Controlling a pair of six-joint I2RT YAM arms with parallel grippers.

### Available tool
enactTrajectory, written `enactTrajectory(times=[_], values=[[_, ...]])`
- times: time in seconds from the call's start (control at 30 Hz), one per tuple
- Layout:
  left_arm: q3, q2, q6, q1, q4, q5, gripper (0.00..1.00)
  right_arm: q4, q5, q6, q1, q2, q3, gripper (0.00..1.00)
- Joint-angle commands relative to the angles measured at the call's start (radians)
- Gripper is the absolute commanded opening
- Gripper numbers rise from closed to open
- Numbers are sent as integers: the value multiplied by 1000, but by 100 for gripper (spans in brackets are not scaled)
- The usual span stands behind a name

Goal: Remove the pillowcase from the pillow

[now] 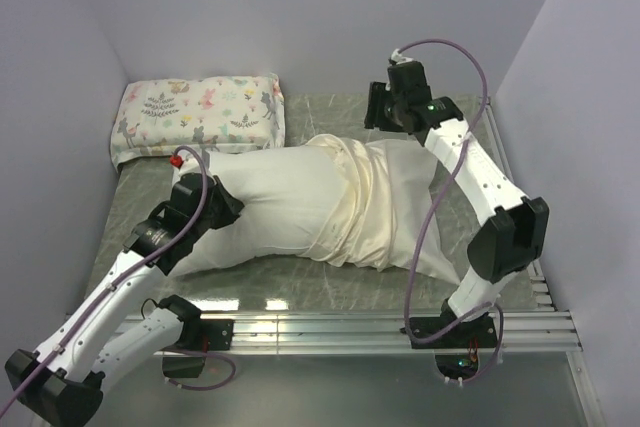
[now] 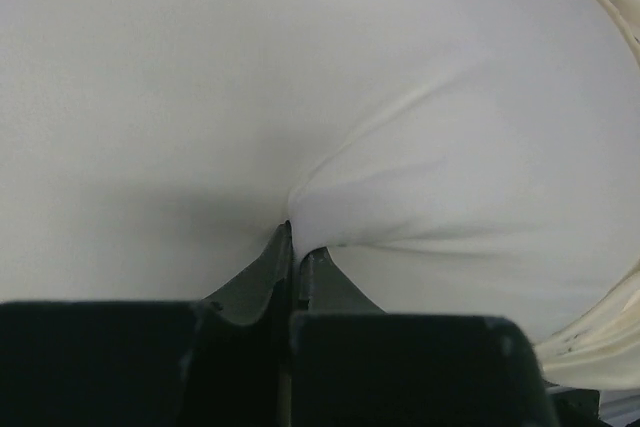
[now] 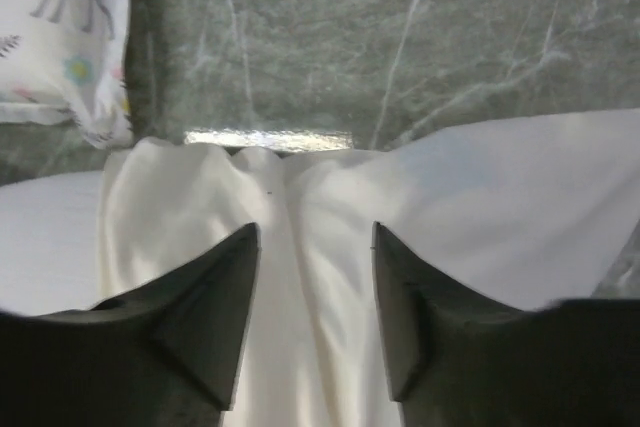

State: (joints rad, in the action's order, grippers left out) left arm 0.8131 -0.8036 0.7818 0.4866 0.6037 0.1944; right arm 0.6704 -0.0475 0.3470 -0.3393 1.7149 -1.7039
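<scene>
Count on the bench [image 1: 330, 112]: two pillows, one pillowcase, two grippers.

The pillow [image 1: 265, 209] – plain white, plump – lies across the middle of the bench. Its left part is bare. The pillowcase [image 1: 378, 209], cream and wrinkled, is bunched into folds over the pillow's right part, and its gathered edge crosses the pillow near the middle.

Printed pillow [image 1: 200, 112] – the smaller one – sits beyond the pillow's far left corner, against the back wall, just beside the pillow.

Left gripper [image 2: 292, 247]: at the pillow's bare left end. Jaws pressed together, pinching a fold of the white pillow fabric; creases run out from the pinch. A strip of cream pillowcase shows at the right edge of that wrist view.

Right gripper [image 3: 312, 282]: at the pillow's far right side, above the pillowcase. Jaws spread wide, with cream folds visible in the gap between them. Contact with the cloth – cannot tell.
</scene>
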Motion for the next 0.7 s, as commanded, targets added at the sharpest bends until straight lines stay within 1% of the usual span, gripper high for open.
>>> enactTrajectory(times=[0.0, 0.03, 0.07, 0.1, 0.13, 0.17, 0.2, 0.23, 0.27, 0.3, 0.33, 0.37, 0.43, 0.5, 0.53, 0.6, 0.63, 0.67], values=[[-31, 26, 13, -13, -100, 43, 0, -23, -147, -65, -110, -173, 48, 65], [-40, 30, 14, -13, -110, 45, 0, -26, -166, -54, -130, -216, 94, 69], [-46, 37, 14, -13, -114, 43, 0, -40, -175, -45, -154, -304, 145, 75], [-52, 37, 14, -13, -116, 40, 0, -45, -219, -27, -202, -349, 246, 77], [-57, 35, 13, -13, -120, 33, 0, -48, -242, 13, -233, -438, 297, 79], [-57, 35, 11, -14, -124, 27, 0, -57, -258, 14, -256, -484, 349, 79], [-57, 35, 10, -13, -125, 23, 0, -71, -271, 42, -288, -529, 457, 80], [-55, 35, 2, -14, -128, 20, 0, -77, -316, 65, -361, -567, 504, 82], [-51, 32, -4, -13, -131, 19, 0, -65, -345, 90, -395, -630, 544, 92], [-40, 29, -9, -13, -127, 22, 0, -65, -362, 136, -430, -658, 617, 93], [-31, 26, -21, -13, -125, 25, 0, -65, -386, 161, -491, -682, 653, 93], [-22, 15, -24, -13, -122, 23, 0, -71, -394, 185, -525, -722, 686, 94], [0, 3, -35, -13, -120, 17, 0, -103, -387, 245, -585, -745, 788, 95], [18, -16, -42, -13, -125, 2, 0, -152, -382, 290, -609, -735, 869, 95], [26, -23, -52, -13, -127, 0, 0, -166, -377, 303, -613, -721, 891, 93], [69, -40, -75, -11, -119, -12, 0, -196, -368, 323, -613, -686, 920, 78], [92, -60, -119, -13, -102, -19, 4, -203, -365, 326, -615, -678, 920, 68], [160, -72, -146, -11, -78, -24, 8, -200, -370, 326, -615, -673, 915, 44]])
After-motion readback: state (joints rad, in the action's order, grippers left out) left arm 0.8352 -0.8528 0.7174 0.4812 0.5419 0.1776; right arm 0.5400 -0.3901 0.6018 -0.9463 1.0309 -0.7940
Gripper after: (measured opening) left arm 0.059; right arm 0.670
